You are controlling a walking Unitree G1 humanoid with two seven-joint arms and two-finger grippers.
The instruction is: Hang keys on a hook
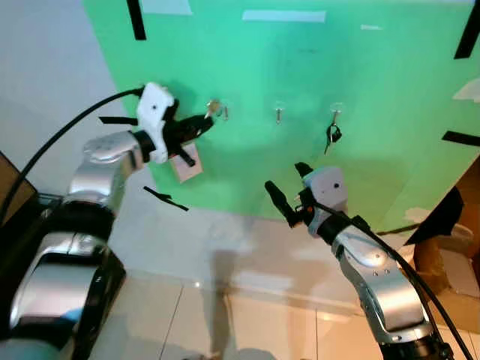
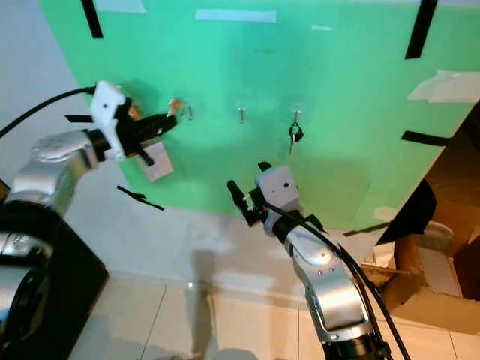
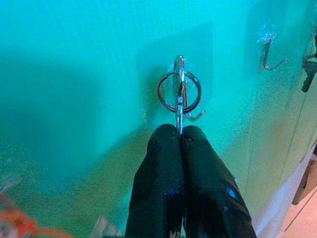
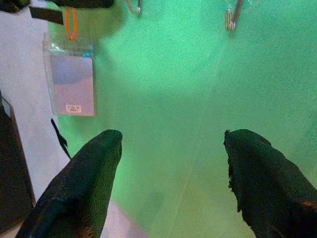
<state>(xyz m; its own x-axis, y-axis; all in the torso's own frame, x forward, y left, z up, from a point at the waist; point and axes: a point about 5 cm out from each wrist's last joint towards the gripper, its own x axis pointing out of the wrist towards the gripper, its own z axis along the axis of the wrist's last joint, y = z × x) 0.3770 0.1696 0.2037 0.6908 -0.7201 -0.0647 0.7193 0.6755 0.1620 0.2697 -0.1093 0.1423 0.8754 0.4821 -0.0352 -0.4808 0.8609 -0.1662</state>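
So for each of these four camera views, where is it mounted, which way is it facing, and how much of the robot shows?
Left eye view: on the head, facing the green board; both silver arms show.
Right eye view: on the head, same scene; both share the hung keys.
Left wrist view: along the left gripper, pinching a key ring at a hook.
Right wrist view: along the right gripper, open toward the board; a badge hangs there.

No legible text, brand, no. or sign in any view. Only candidate: small white label on the clear badge holder (image 4: pixel 72 78) hanging from an orange loop vs. the green board (image 4: pixel 168 99), w/ a line or two of print, too small and blurred to read. Black tape strips (image 1: pixel 136 18) on the board carry no writing.
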